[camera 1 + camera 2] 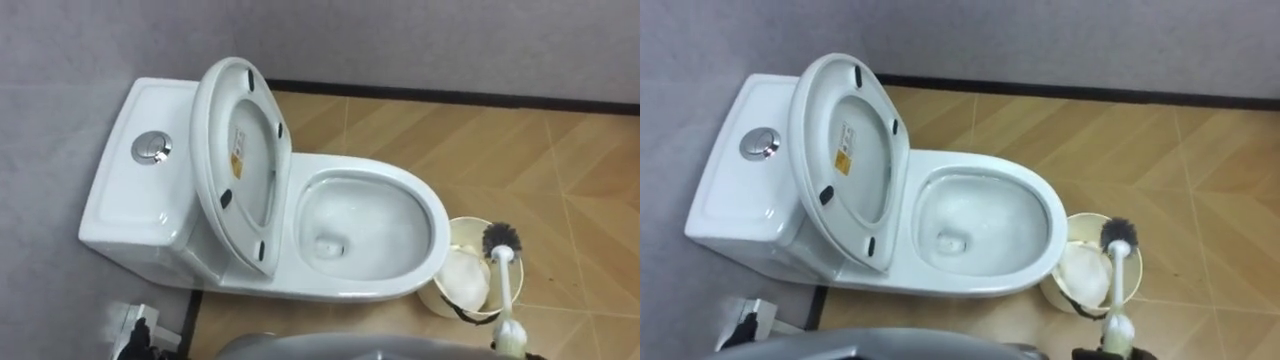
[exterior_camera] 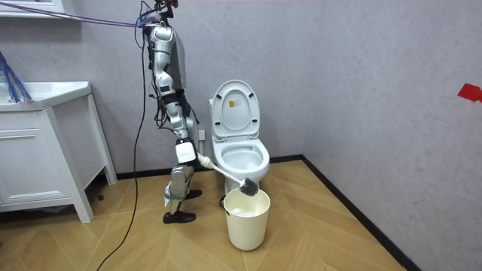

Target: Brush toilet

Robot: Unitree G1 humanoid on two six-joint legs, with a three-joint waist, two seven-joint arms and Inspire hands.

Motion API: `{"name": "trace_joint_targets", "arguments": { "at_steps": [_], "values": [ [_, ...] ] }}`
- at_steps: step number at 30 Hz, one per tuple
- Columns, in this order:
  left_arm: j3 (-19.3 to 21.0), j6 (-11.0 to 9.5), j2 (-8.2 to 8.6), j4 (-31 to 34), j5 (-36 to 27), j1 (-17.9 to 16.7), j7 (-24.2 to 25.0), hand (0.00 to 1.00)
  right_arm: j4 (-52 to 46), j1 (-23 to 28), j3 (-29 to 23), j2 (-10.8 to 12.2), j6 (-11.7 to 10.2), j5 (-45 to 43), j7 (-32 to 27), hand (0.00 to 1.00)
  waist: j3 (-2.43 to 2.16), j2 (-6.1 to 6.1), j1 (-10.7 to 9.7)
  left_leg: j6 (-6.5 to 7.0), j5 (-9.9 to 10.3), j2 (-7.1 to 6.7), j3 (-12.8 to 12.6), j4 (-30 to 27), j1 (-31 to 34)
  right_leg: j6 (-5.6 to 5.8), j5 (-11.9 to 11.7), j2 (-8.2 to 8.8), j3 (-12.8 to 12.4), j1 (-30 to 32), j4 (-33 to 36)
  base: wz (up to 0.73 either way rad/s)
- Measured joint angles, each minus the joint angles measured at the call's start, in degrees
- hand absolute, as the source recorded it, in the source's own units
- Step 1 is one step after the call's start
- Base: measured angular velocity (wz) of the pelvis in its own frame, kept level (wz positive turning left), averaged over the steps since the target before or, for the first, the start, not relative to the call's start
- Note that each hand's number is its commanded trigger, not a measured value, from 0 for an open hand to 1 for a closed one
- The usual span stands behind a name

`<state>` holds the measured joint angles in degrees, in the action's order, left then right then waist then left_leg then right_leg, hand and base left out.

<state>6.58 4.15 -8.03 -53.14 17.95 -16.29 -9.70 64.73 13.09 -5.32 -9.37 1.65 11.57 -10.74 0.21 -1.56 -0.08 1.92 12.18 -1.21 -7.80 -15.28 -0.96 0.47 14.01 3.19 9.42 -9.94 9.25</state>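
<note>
The white toilet [image 1: 365, 225] stands against the grey wall with its seat and lid [image 1: 240, 165] raised and the bowl open. I stand at its side, the tank [image 1: 150, 170] to my left. My right hand [image 2: 194, 156] is shut on the white handle of the toilet brush [image 1: 506, 290]. The handle slants down and away from me, and its dark bristle head [image 1: 501, 238] hangs over the cream waste bin [image 1: 468, 232] beside the front of the bowl. In the room view the brush head [image 2: 248, 184] sits just above the bin's rim [image 2: 230, 203].
The bin holds a white liner or crumpled paper [image 1: 465, 280]. A white wall fitting [image 1: 140, 330] sits low beside the tank. A white vanity cabinet [image 2: 41, 150] stands at the room view's left. Wooden floor [image 1: 560, 150] stretches beyond the toilet.
</note>
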Motion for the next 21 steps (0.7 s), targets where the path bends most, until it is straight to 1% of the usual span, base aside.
{"name": "trace_joint_targets", "arguments": {
  "at_steps": [2, 6, 9, 12, 14, 17, 20, 21],
  "values": [
    [-0.1, 0.4, 0.02, 0.0, 0.4, 0.3, 0.4, 0.0, 0.3, 0.0, 0.7, 0.0, 0.5, -0.8, 0.8, 0.0, 0.02, 0.02, -0.1, -0.01, 0.0, 0.0, 0.0, 0.1, -0.1, 0.0, 0.0, 0.0, -0.1, 0.0, -0.3, 0.0],
    [-0.1, 0.4, 0.05, 0.0, 1.5, 0.3, 0.8, 0.0, 0.5, -0.1, 1.4, 0.0, 0.5, -1.8, 2.0, 0.0, 0.21, 0.31, -0.2, -0.02, 0.0, -0.03, -0.2, 0.7, -0.7, 0.0, 0.0, -0.05, -0.8, -0.1, -0.4, -0.08],
    [-0.1, 0.7, 0.18, -1.0, 2.7, 0.7, 1.5, 0.0, 2.2, -0.4, 1.7, 0.0, 0.7, -5.7, 2.8, 0.0, 0.23, 0.33, -0.8, -0.02, 0.0, -0.08, -0.2, 0.8, -0.7, 0.0, 0.0, -0.1, -1.4, -0.1, -0.5, -0.02],
    [-0.1, 1.7, 0.53, -2.5, 4.0, 1.3, 1.8, 0.0, 3.0, -0.2, 1.9, 0.0, 1.7, -10.3, 4.2, 0.0, 0.21, 0.35, -1.3, -0.01, 0.0, -0.08, -0.4, 0.9, -0.8, -0.01, 0.0, -0.11, -1.9, -0.1, -0.4, -0.03],
    [-0.1, 2.4, 0.74, -2.5, 5.4, 1.5, 2.1, 0.0, 4.2, -0.2, 2.0, 0.0, 3.2, -13.8, 5.1, 0.0, 0.15, 0.25, -1.3, -0.02, 0.0, -0.07, -0.4, 0.9, -0.9, -0.01, 0.0, -0.18, -2.4, -0.1, -0.2, 0.0],
    [-0.1, 3.2, 0.85, -2.8, 5.4, 1.6, 3.3, 0.0, 4.4, -0.2, 1.9, 0.0, 4.8, -16.8, 6.1, 0.0, 0.15, 0.34, -1.3, -0.03, 0.0, 0.01, -0.7, 1.6, -1.7, -0.03, 0.0, -0.26, -3.3, -0.1, 0.4, -0.08],
    [-0.3, 3.7, 0.92, -4.4, 5.5, 2.4, 4.3, 0.0, 4.7, -0.4, 2.1, 0.1, 6.0, -18.7, 7.2, 0.0, 0.24, 0.38, -1.4, -0.04, 0.0, 0.06, -0.9, 1.5, -2.0, -0.09, 0.1, -0.31, -3.8, -0.1, 0.5, -0.13],
    [-0.7, 4.0, 0.92, -4.4, 5.5, 2.5, 4.4, 0.0, 4.7, -0.4, 2.1, 0.2, 6.0, -18.8, 7.5, 0.0, 0.25, 0.36, -1.4, -0.04, 0.0, 0.06, -0.9, 1.5, -1.9, -0.1, 0.1, -0.31, -3.9, -0.1, 0.5, -0.04]
  ]
}}
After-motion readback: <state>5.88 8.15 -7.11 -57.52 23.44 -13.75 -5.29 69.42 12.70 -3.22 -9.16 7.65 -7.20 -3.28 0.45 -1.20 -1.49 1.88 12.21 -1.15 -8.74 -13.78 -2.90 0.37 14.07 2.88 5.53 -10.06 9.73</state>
